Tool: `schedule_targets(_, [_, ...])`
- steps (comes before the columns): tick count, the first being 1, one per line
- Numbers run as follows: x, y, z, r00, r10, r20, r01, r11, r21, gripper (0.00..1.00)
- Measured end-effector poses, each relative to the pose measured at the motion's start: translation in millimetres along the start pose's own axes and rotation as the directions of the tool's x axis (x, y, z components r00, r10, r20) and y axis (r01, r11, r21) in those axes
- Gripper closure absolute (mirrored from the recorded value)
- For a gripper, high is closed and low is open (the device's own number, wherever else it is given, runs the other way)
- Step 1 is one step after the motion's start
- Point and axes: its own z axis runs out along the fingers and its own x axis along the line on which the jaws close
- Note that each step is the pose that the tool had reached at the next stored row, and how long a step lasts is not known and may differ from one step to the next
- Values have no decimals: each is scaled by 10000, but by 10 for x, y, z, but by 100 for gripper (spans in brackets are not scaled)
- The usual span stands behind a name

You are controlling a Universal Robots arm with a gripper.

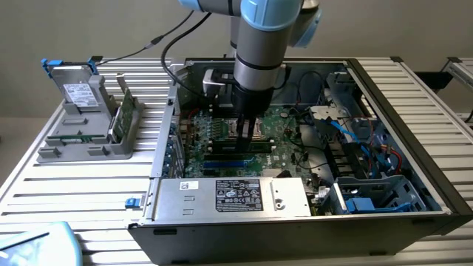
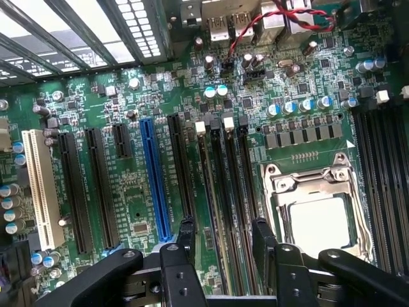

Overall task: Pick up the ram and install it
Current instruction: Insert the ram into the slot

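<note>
In the exterior view the gripper (image 1: 247,139) hangs inside the computer case (image 1: 296,239) over what looks like the ram (image 1: 256,147), seated in its slot, and the wrist view shows the jaws wide apart and empty, so installing seems done.
</note>
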Motion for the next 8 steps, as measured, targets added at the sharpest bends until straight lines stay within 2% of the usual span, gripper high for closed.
schedule_targets(8, [-3,6,-72,10000,24,2,-24,10000,1,51])
